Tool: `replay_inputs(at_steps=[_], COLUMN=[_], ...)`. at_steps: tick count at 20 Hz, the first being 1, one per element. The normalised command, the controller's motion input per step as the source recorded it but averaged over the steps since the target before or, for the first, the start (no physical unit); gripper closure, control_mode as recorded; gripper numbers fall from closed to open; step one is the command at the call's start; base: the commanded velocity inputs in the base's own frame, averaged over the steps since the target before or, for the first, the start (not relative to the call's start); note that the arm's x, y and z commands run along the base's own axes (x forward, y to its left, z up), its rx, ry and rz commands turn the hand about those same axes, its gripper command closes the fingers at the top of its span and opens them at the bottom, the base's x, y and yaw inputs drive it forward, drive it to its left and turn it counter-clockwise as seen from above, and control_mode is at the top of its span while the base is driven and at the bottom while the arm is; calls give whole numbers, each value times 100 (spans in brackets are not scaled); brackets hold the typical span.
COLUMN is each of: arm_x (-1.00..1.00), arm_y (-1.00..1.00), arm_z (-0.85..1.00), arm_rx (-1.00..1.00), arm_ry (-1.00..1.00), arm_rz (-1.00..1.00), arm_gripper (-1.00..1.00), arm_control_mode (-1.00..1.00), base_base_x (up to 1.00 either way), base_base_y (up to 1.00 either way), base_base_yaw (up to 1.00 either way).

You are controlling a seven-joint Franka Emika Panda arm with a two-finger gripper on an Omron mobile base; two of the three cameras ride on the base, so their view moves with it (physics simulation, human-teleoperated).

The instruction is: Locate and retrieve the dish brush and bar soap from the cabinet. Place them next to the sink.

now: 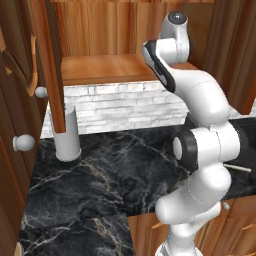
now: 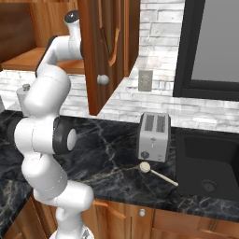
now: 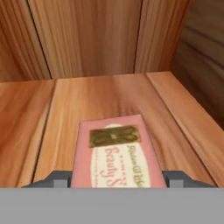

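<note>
Gripper point(image 3: 118, 178) fingers sit tight against both sides of the bar soap point(image 3: 116, 153) on the cabinet point(image 3: 109, 100) shelf — clamped.

Glossy white arm point(image 1: 210, 105) made of chunky rounded segments with dark grey-black joint rings and caps, plus a grey-tipped pincer point(image 3: 118, 179).

White brick wall point(image 2: 154, 100) behind black marble counter point(image 1: 125, 165).
</note>
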Motion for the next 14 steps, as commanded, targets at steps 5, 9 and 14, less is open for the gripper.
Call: replay_inputs(at_steps=[5,9,14], arm_x=[-60,-66,-73], arm_y=[7,5,6], arm_z=[0,0,0], arm_rx=[0,0,1], arm_ry=[-6,-8,-9], arm_rz=[-1,-1,-1], arm_gripper=[100,100,100], arm_control_mode=[-100,-100,-100], base_base_x=[0,0,0], base_base_y=[0,0,0], base_base_yaw=[0,0,0])
